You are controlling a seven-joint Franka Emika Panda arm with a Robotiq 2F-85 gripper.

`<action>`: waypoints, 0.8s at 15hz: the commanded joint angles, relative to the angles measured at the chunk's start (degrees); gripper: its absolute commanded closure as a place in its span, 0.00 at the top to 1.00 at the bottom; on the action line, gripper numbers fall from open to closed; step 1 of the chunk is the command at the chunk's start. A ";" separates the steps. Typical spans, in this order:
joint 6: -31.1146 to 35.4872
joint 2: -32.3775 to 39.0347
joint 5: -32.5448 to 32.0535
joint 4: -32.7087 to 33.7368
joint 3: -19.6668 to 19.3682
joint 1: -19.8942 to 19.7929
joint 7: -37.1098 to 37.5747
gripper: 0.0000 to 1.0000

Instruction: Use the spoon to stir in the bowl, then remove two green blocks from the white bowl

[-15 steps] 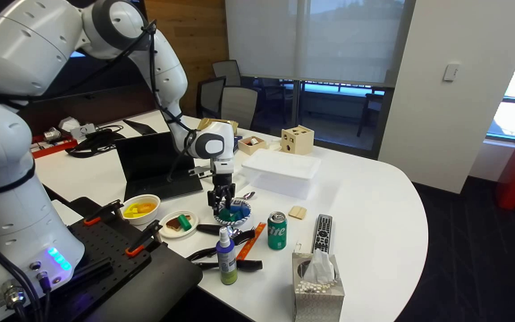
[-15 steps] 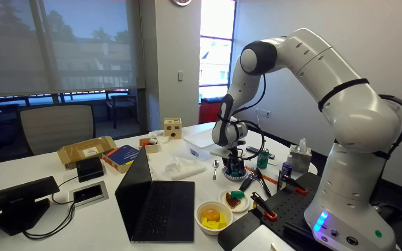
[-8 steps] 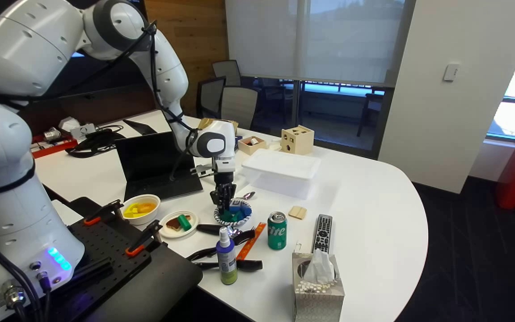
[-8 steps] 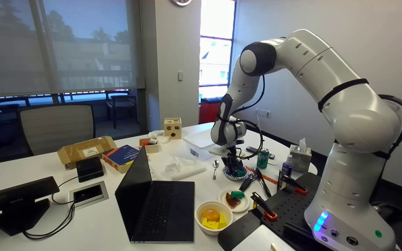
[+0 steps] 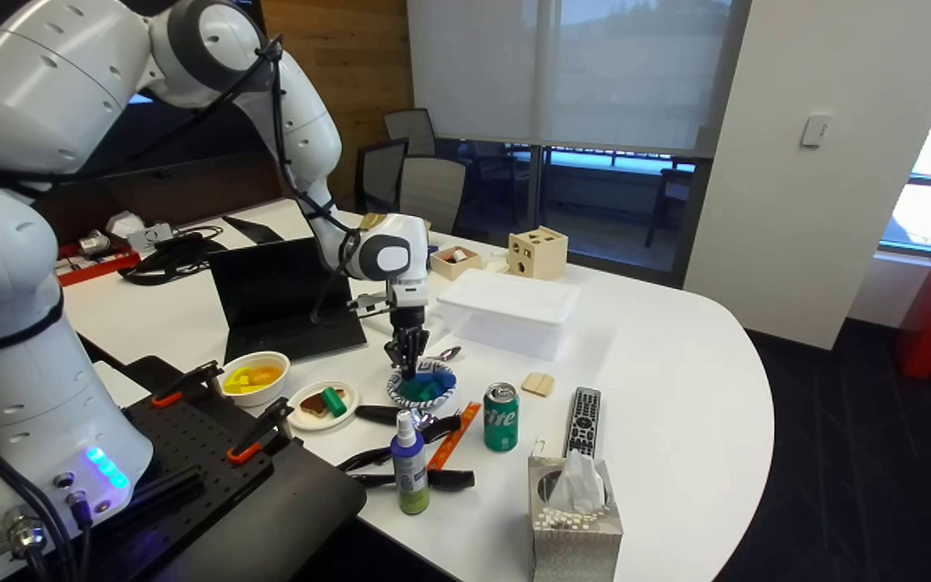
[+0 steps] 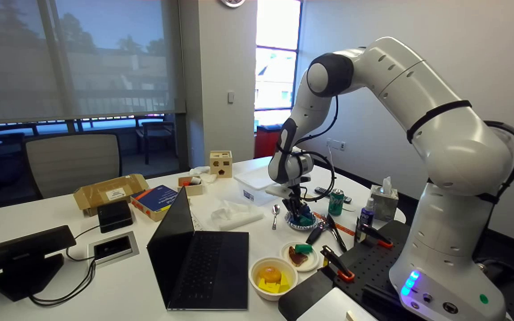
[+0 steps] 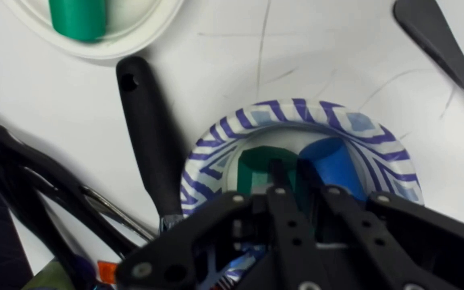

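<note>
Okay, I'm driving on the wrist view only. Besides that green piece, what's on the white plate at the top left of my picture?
Observer: A brown, toast-like piece lies there too.
Operator: And that dark handle at my upper right, what does it belong to?
Observer: The spoon; an exterior view shows its rounded head, which your right edge cuts off.
Operator: Anything tall and green nearby that I'm missing?
Observer: Yes, a green drink can stands upright outside your picture.
</note>
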 commanded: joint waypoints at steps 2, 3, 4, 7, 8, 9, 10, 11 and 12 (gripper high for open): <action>0.69 1.15 0.24 0.09 0.09 -0.47 -0.71 0.54; 0.92 1.14 0.19 -0.06 -0.07 -0.38 -0.61 0.61; 1.13 0.92 0.10 -0.33 -0.31 -0.15 -0.40 0.69; 1.47 0.79 -0.05 -0.80 -0.89 -0.01 -0.25 0.92; 1.58 0.93 -0.01 -0.72 -0.89 -0.26 -0.51 1.00; 1.43 1.17 -0.08 -0.54 -1.05 -0.34 -0.57 1.00; 1.32 1.57 -0.08 -0.26 -1.13 -0.53 -0.72 1.00; 1.25 1.86 -0.06 -0.07 -1.19 -0.64 -0.80 1.00; 1.28 2.21 -0.02 0.17 -1.20 -0.80 -0.91 1.00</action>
